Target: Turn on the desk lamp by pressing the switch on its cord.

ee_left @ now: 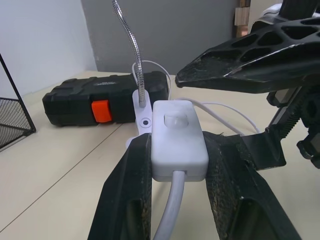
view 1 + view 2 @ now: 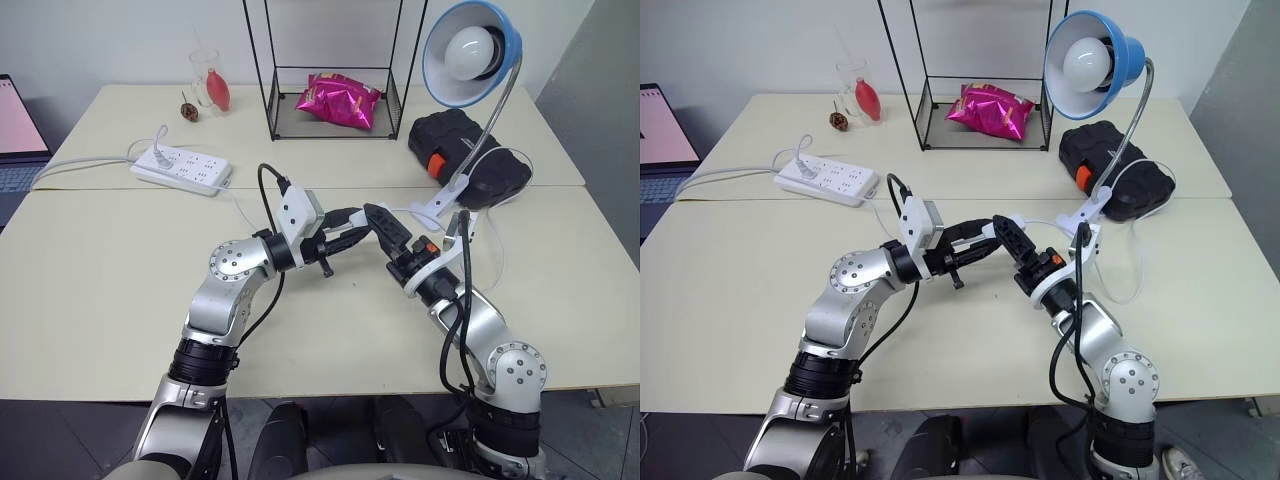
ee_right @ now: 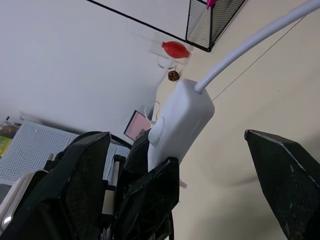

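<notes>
the left pincer [image 1: 175, 190] is clamped on the switch [image 1: 178, 137], holding it above the table [image 2: 100, 270] with its long axis running along the fingers and its rocker face up. the right pincer [image 3: 220, 175] is spread wide, one finger [image 1: 250, 60] poised just above the rocker, so it is the nearer presser. the eye views add the unlit desk lamp [image 2: 470, 50]; the left wrist view shows the cord [image 1: 167, 215] leaving the switch.
</notes>
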Robot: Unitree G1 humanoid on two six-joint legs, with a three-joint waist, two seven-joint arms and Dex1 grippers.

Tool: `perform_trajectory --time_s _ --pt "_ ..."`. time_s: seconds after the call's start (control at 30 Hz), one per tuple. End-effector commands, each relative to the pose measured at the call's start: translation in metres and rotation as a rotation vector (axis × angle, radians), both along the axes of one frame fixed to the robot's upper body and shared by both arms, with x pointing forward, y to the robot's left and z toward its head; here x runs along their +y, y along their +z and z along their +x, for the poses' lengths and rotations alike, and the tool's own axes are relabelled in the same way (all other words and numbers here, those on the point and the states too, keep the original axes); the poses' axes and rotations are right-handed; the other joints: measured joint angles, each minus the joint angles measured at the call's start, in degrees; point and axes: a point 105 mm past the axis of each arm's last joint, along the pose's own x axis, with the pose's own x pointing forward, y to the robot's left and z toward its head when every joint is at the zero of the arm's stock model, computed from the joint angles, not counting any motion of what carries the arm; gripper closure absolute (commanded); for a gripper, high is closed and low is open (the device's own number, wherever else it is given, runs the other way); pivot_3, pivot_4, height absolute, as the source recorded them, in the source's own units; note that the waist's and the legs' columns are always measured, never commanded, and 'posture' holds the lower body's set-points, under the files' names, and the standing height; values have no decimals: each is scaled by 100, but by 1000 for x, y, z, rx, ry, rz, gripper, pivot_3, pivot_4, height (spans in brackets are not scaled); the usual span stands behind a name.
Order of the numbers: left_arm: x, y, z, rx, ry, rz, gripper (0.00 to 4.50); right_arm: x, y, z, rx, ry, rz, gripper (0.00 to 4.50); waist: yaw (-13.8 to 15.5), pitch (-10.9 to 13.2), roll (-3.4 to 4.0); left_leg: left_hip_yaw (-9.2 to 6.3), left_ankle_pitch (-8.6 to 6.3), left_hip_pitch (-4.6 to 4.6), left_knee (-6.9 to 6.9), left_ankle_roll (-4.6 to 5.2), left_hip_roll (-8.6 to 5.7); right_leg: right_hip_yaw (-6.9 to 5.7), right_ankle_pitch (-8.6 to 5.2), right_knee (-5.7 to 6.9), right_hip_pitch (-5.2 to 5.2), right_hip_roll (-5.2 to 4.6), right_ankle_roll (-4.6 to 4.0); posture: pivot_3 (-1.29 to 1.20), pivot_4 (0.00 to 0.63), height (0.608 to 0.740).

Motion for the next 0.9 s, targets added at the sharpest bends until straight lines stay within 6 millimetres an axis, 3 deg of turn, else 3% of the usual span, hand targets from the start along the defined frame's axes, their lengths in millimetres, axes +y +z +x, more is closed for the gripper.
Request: perform_trajectory --time_s 0.03,0.2,0.73,0.9 --pt "-4 15 -6 -57 -23 -17 3406 5 11 -3 -32 18 45 0 0 0 0 0 0 0 0 0 0 1 0 0 -1 0 0 0 150 740" --pt "-4 16 -6 -58 -24 -15 3406 6 10 -2 -25 19 56 0 0 0 0 1 0 -3 0 0 0 1 0 0 -5 0 0 0 150 740" --pt "-5 16 -8 -57 -29 -12 3406 11 5 -2 12 34 65 3777 -1 0 0 2 0 -7 -2 0 1 2 0 0 -11 0 0 0 150 740" --pt "-4 16 -8 -57 -27 -10 3406 11 7 -3 8 39 78 3899 0 0 0 3 0 -8 -2 0 1 3 0 0 -12 0 0 0 150 740"
